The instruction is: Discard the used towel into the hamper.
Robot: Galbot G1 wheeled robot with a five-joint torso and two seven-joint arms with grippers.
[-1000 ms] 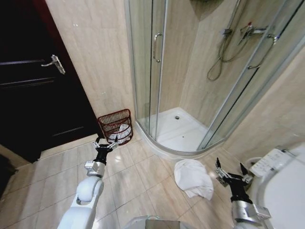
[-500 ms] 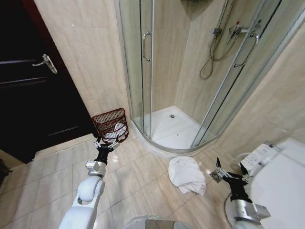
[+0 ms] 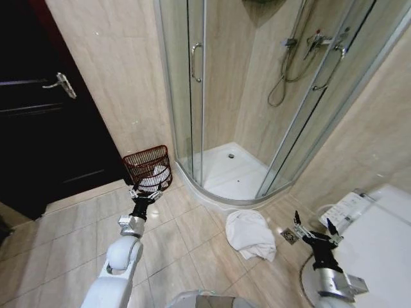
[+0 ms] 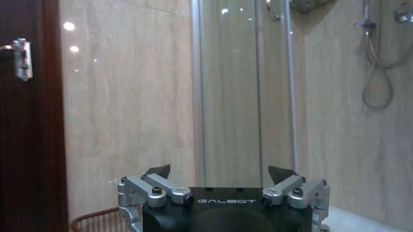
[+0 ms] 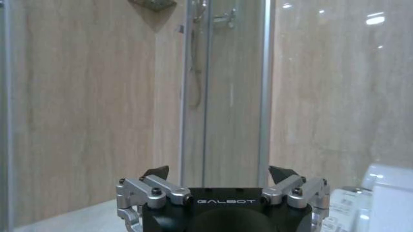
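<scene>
- Since half a second ago the head view has barely shifted; the towel (image 3: pixel 250 233) lies crumpled on the floor tiles as before, just outside the shower tray (image 3: pixel 231 172).
- The hamper (image 3: pixel 148 169) stands left of the shower tray against the wall, something white inside, hard to identify.
- Left gripper (image 3: pixel 143 193) hovers just short of the hamper, fingers apart.
- Right gripper (image 3: pixel 314 230) hangs right of the towel, fingers spread, arm cut off below.

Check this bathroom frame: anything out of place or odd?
Yes: a crumpled white towel lies on the floor tiles by the shower's curb, not in the hamper against the wall, which already holds something white.
</scene>
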